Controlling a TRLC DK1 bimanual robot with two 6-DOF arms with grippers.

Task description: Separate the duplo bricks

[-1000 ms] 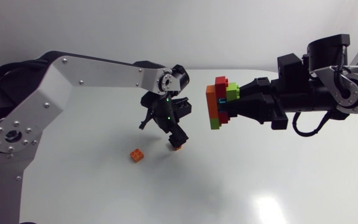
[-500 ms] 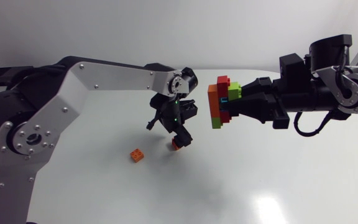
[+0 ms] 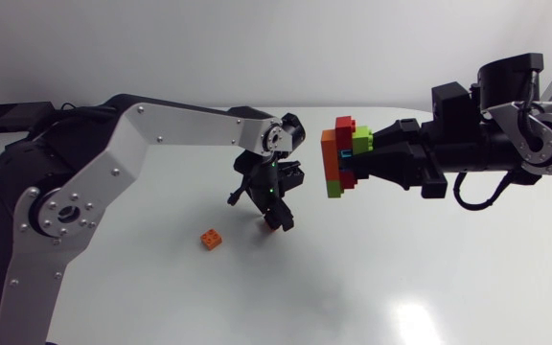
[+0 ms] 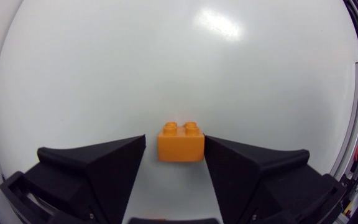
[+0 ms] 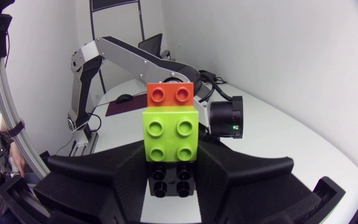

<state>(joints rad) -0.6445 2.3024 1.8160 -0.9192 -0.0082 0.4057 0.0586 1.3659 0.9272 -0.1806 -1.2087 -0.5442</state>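
Duplo stack (image 3: 339,158): orange, red, lime, blue & green bricks pressed together. Clamped firm in R gripper (image 3: 360,161), up in air, well clear of table (image 3: 401,287). Via R wrist cam: four-stud lime brick (image 5: 170,134) w/ orange brick (image 5: 171,93) beyond it, two studs showing, both sitting btwn the black fingers. L gripper (image 3: 276,218) low over table, below & beside stack, apart from it. Small orange brick (image 4: 180,142) btwn L fingers, studs in view of wrist cam: one finger right against it, slim gap at the other, so jaws apart, no grip. Loose orange brick (image 3: 212,239) flat on table, near L gripper, not touching.
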